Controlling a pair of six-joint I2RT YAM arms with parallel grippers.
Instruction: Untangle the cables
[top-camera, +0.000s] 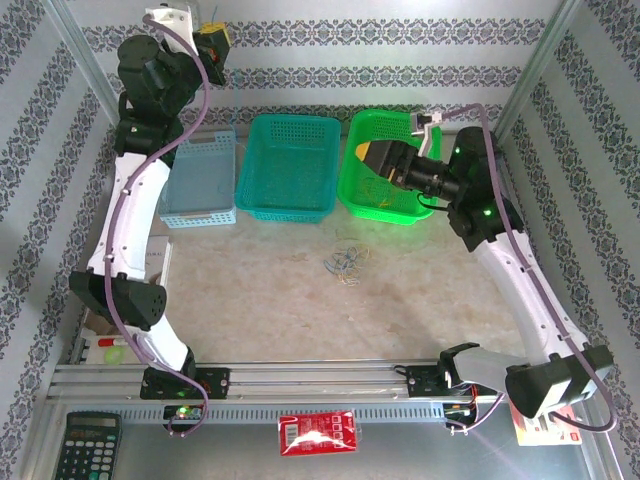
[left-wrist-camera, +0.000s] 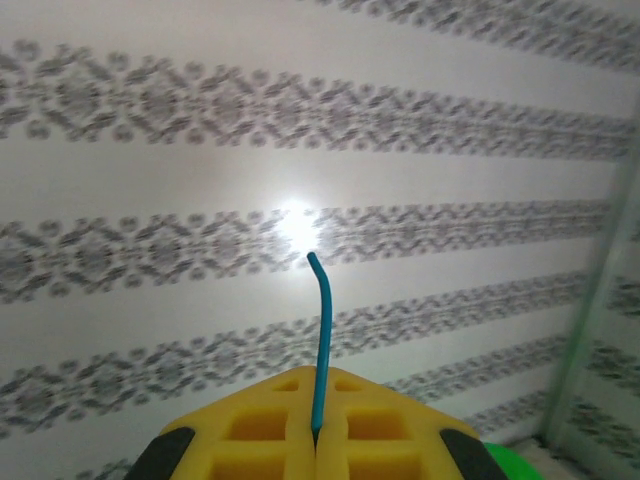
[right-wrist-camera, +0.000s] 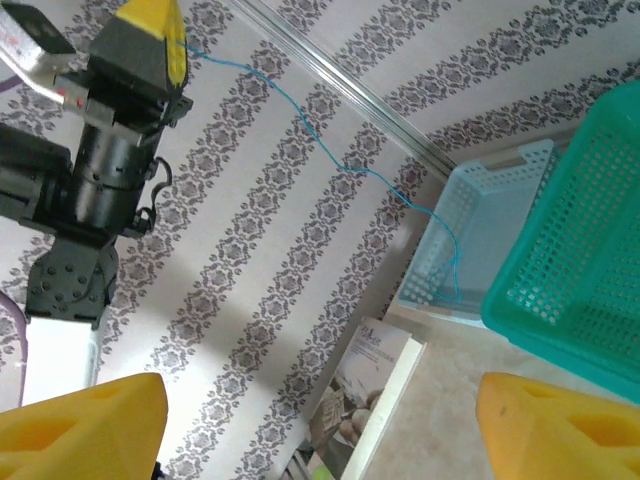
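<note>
The left gripper (left-wrist-camera: 317, 410), raised at the upper left of the overhead view, is clamped tight on a blue cable (left-wrist-camera: 322, 330). The cable's lower end hangs against the light blue basket (right-wrist-camera: 500, 195). The right gripper (right-wrist-camera: 320, 420) gapes wide and empty over the green basket (top-camera: 385, 205). A yellow cable lies in the green basket; the other cables (top-camera: 345, 262) are heaped mid-table (top-camera: 280, 310), clear of the basket edges.

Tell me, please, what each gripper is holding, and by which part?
The left gripper pinches the blue cable near one end, between its shut fingers; the right gripper, open, holds nothing.
</note>
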